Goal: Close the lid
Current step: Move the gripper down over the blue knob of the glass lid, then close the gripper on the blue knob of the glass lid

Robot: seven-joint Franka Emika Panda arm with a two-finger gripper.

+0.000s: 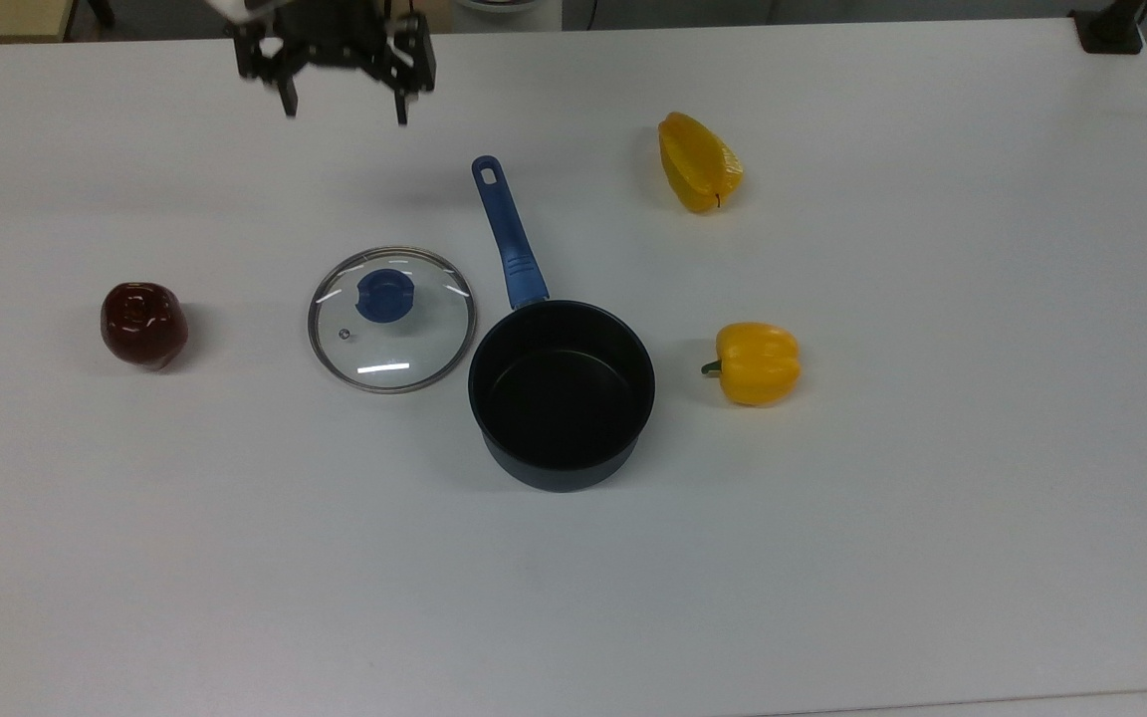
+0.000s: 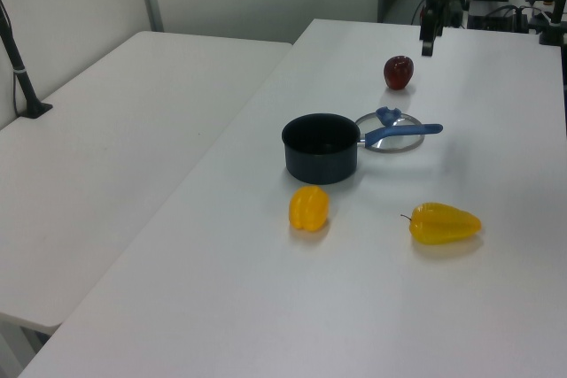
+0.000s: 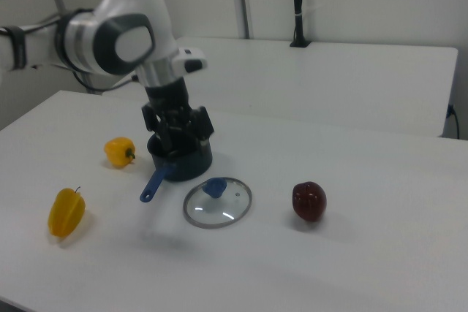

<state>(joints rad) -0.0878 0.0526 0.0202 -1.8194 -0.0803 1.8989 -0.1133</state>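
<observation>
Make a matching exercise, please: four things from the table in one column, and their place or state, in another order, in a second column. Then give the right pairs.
Things:
1. lid
2. saucepan
3. dark red pepper
4. tool

Places or states:
A. open, in the air above the table's far edge in the top view
B. alone at the top view's left
C. flat on the table, blue knob up, beside the pan
D. uncovered and empty, blue handle pointing to the top view's far side

Pairs: 1-C, 2-D, 3-B, 4-A
</observation>
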